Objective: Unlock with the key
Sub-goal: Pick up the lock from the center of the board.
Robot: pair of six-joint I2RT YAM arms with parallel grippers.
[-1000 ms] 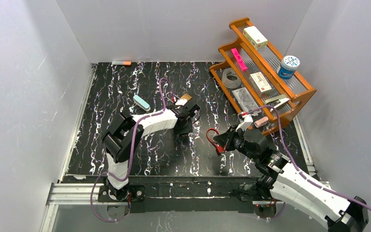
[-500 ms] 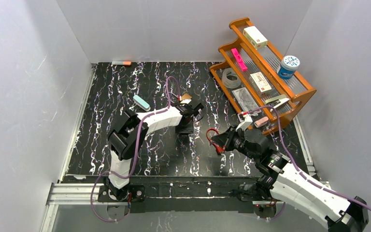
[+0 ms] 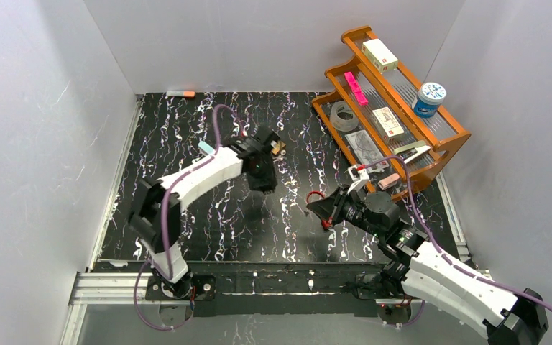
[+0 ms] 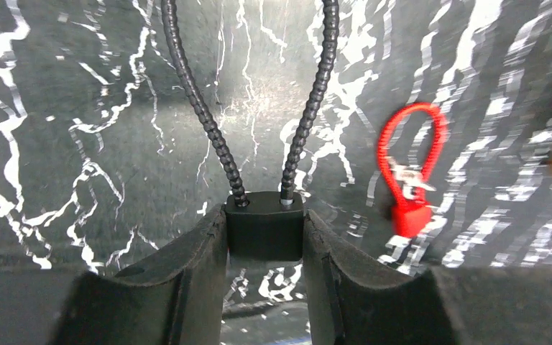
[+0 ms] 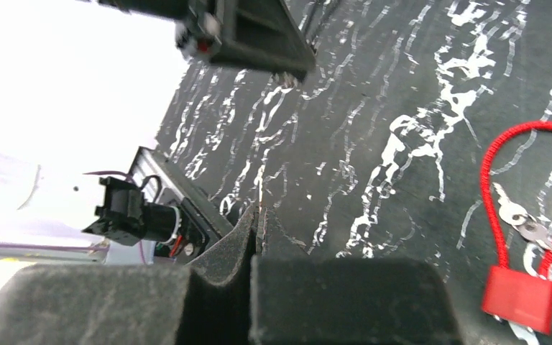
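Left gripper clamps black cable padlock, loop cut off at frame top. Right gripper closed, near red padlock.

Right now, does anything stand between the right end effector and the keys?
Nothing visible does. The keys lie on bare mat, within the red lock's loop, beside the shut right end effector.

black cable padlock, red padlock lying flat with keys
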